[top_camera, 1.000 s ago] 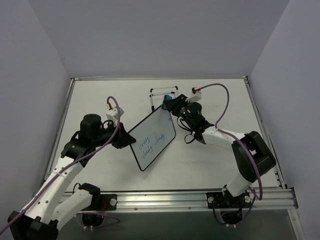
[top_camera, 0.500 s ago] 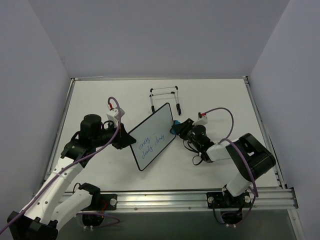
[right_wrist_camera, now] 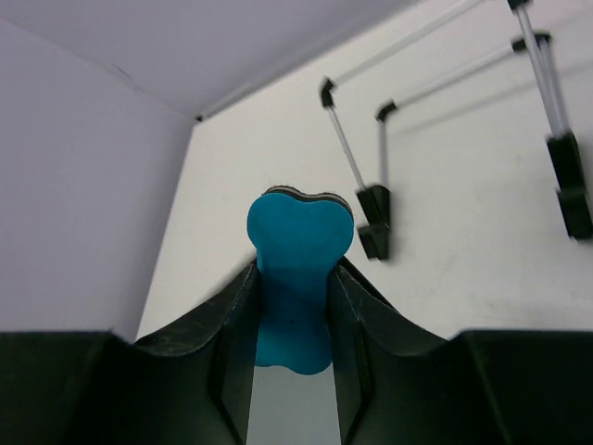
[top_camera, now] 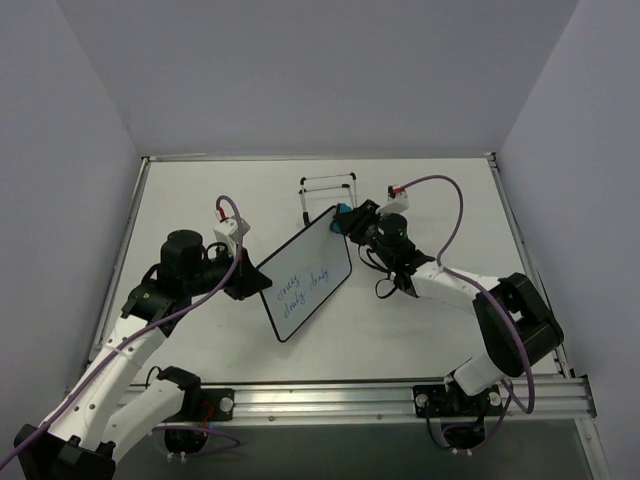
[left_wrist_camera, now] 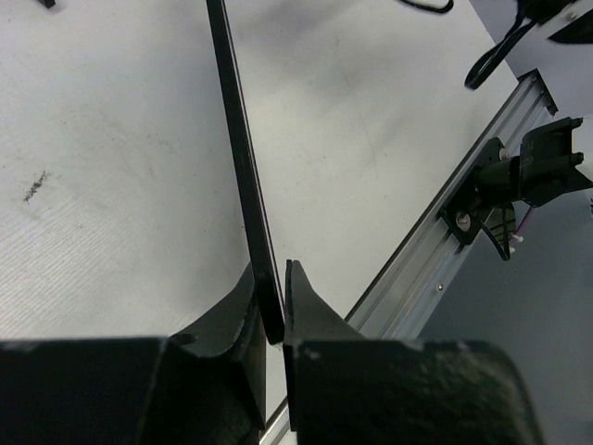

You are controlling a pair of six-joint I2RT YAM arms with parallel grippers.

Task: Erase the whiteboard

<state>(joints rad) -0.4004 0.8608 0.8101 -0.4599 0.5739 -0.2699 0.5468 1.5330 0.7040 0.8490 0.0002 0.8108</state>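
The whiteboard (top_camera: 305,275), white with a black frame and two lines of blue handwriting, is held tilted above the table. My left gripper (top_camera: 252,281) is shut on its left edge; in the left wrist view the board's black edge (left_wrist_camera: 243,167) runs up from between the fingers (left_wrist_camera: 270,320). My right gripper (top_camera: 347,217) is shut on a blue eraser (right_wrist_camera: 296,278), which sits at the board's upper right corner. In the top view the eraser (top_camera: 343,211) shows as a small blue patch there.
A thin wire easel stand (top_camera: 330,188) lies behind the board, its legs and black feet (right_wrist_camera: 373,209) close ahead of the eraser. An aluminium rail (top_camera: 400,398) runs along the table's near edge. Grey walls enclose the table.
The right gripper with the eraser swept down along the board's right edge, then came back up to its upper right corner. The left arm and board stayed put. A small blue mark near the board's right edge has been wiped off.
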